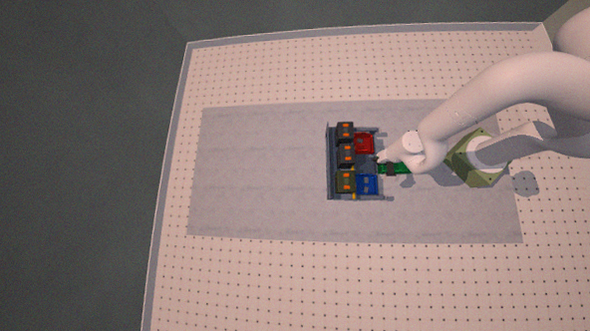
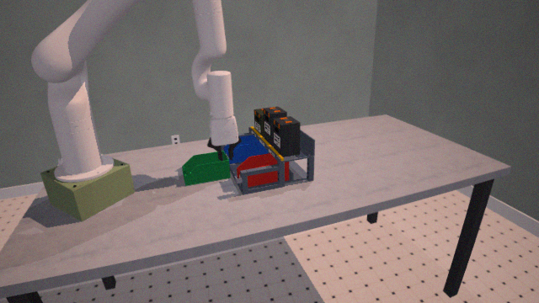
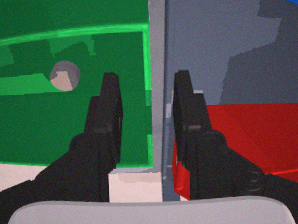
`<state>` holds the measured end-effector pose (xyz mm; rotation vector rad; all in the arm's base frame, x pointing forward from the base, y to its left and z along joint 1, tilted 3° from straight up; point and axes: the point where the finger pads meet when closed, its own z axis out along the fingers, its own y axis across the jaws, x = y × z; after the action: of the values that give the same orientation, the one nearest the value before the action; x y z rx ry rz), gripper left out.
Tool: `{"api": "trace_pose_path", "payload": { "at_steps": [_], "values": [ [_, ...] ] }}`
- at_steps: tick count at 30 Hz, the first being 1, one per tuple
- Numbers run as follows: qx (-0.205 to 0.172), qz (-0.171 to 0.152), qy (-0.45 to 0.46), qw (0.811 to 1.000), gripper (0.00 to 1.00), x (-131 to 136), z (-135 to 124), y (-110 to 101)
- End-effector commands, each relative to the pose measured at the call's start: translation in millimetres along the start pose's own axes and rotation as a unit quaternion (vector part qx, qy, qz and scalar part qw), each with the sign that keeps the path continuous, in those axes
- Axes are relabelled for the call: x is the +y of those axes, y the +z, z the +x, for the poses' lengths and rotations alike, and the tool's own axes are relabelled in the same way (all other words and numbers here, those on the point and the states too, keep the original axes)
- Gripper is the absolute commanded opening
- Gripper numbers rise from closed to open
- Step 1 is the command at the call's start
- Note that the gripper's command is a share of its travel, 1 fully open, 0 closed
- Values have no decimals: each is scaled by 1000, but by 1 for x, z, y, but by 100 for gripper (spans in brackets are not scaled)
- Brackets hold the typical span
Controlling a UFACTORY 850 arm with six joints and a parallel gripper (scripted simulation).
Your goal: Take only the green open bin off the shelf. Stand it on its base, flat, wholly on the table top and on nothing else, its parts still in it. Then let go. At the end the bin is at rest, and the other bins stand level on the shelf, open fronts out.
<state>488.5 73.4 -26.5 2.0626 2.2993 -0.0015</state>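
On the desk [image 2: 379, 168] you find the shelf rack [image 2: 310, 162] near the middle and the arm's base block [image 2: 90, 195] to its left in the exterior view. Three battery packs [image 2: 286, 135] stand in a row on the rack's upper level. Two open bins [image 2: 263, 170] sit on its lower level, one at each end, with a vacant slot between them. A third open bin [image 2: 205, 169] rests on the desk just in front of that slot, between rack and base block. The end effector [image 3: 148, 106] hangs above this bin's rear wall, one finger [image 3: 107, 106] inside the bin, the other outside.
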Motion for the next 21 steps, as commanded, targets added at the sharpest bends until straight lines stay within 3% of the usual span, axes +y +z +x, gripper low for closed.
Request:
{"api": "trace_pose_path", "payload": {
  "at_steps": [1,20,21],
  "values": [
    [0,-1,0,1000,33,1,0,-1],
    [0,-1,0,1000,33,1,0,-1],
    [0,-1,0,1000,33,1,0,-12]
  ]
}}
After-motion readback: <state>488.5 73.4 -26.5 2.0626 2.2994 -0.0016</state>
